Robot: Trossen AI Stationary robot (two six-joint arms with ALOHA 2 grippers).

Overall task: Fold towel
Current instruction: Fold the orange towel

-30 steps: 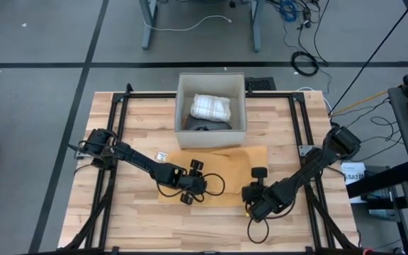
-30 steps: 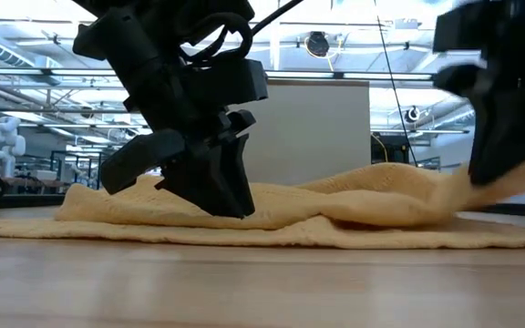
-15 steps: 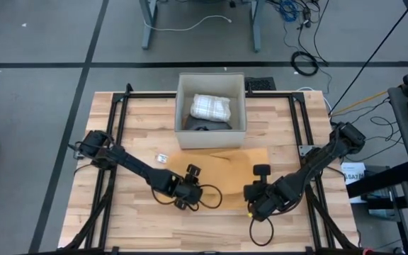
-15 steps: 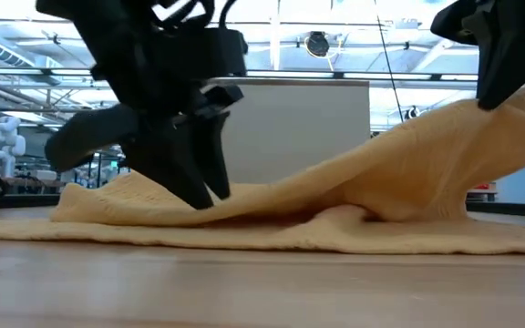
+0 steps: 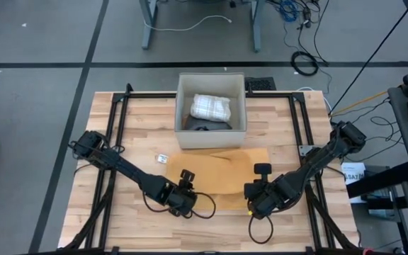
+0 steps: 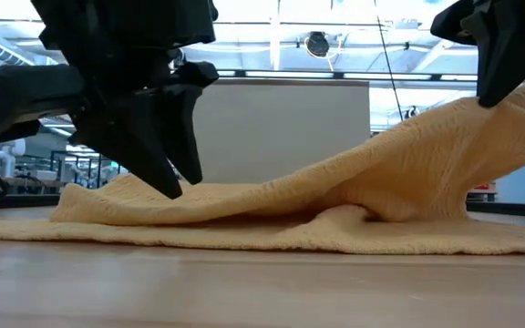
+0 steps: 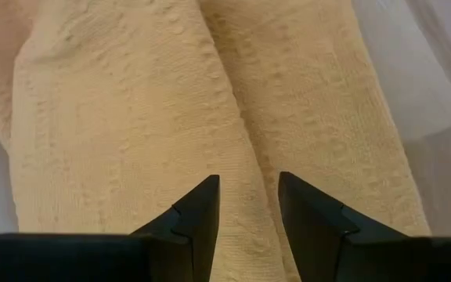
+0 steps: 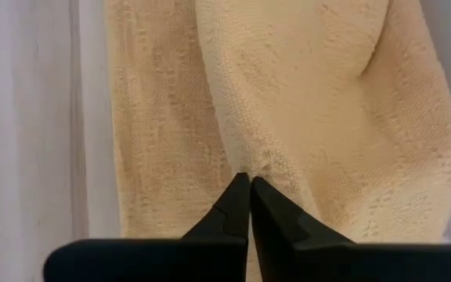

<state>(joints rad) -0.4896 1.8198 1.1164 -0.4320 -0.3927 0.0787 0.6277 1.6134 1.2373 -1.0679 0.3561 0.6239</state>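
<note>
A pale yellow, waffle-textured cloth towel (image 5: 227,170) lies on a light, blond-striped wooden plank table (image 5: 147,145) framed in black metal rails (image 5: 116,127), beside a square off-white box (image 5: 211,134) holding a white, faintly checked folded cloth (image 5: 211,107), above grey floor (image 5: 41,42).

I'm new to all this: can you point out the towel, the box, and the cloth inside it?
towel (image 5: 225,170): high view, its flat middle.
box (image 5: 210,139): high view, its near wall.
cloth (image 5: 211,106): high view, top of the folded bundle.
</note>
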